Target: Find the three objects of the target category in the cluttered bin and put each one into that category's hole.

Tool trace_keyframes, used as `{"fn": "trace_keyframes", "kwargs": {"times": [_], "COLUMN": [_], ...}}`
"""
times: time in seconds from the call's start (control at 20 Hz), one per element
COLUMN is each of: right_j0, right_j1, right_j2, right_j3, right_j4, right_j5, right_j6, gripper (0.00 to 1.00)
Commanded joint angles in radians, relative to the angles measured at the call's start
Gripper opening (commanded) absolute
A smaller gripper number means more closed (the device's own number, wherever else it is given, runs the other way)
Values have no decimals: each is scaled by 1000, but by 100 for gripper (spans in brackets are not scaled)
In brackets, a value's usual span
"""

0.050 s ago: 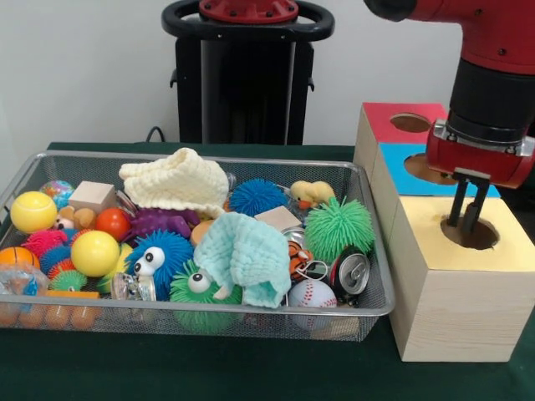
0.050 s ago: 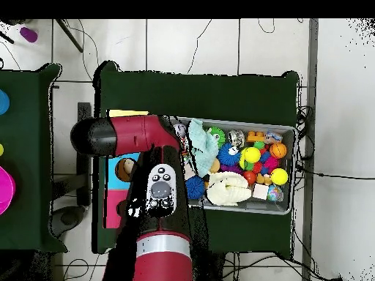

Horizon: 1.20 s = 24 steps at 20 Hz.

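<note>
My gripper (image 1: 465,220) hangs straight down over the yellow section of the wooden box (image 1: 456,309), with its tips dipped into the yellow section's round hole (image 1: 478,236). Nothing shows in it. The box also has a blue section with a hole (image 1: 428,170), partly behind my wrist, and a red section with a hole (image 1: 410,123). The wire bin (image 1: 368,306) to the left is full of clutter: a baseball (image 1: 311,292), a soda can (image 1: 351,271), yellow balls (image 1: 94,252), spiky balls (image 1: 338,225) and wood blocks (image 1: 92,196). In the overhead view my arm (image 2: 157,190) hides the gripper.
A cream cloth (image 1: 180,180) and a mint cloth (image 1: 247,255) lie over several toys in the bin. A rubber duck (image 1: 311,194) sits at the back. From overhead the bin (image 2: 290,130) lies right of the box's blue section (image 2: 116,162).
</note>
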Motion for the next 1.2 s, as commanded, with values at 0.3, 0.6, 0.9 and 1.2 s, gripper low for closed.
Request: {"fn": "trace_keyframes", "kwargs": {"times": [0.3, 0.6, 0.9, 1.2], "right_j0": [-59, -61, -22, -26], "right_j1": [-46, -55, -57, -61], "right_j2": [118, 116, 46, 65], "right_j3": [48, 3, 5, 20], "right_j4": [-53, -58, -146, -188], "right_j5": [140, 195, 28, -6], "right_j6": [-129, -140, -101, -96], "gripper": [0, 0, 0, 0]}}
